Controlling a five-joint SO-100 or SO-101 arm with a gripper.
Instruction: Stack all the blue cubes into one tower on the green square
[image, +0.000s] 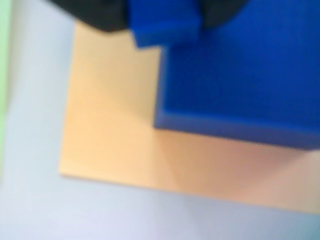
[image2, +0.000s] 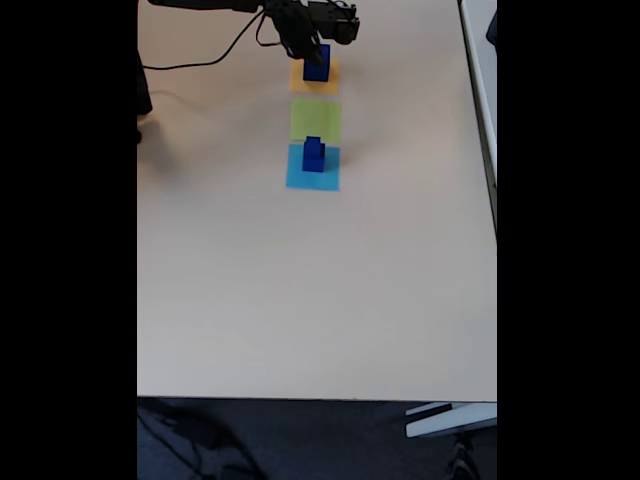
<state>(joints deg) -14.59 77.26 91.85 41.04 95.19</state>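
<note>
Blue and blurred, a big cube (image: 250, 70) sits closest to my wrist camera, resting on the orange-yellow square (image: 115, 125). A smaller blue block (image: 162, 25) shows at the top edge, right by my dark fingers (image: 100, 15); I judge I am clamped on it, my fingers nearly closed.

In the fixed view my gripper (image2: 318, 52) hangs over the orange-yellow square at the far end of the table (image2: 300, 300), with a blue cube (image2: 317, 70) just below it. Two more blue cubes (image2: 314, 155) stand stacked on the light-blue square (image2: 300, 178). The green square (image2: 316, 120) lies bare between the two coloured squares.

To do this step well, I should square my fingers to the cube's flat sides, grip low, and lift straight up before travelling, so nothing drags on the paper.

Only the short stack on the light-blue square stands near my route, just beside the green square; a black cable (image2: 200, 60) trails off to the left, well apart.
</note>
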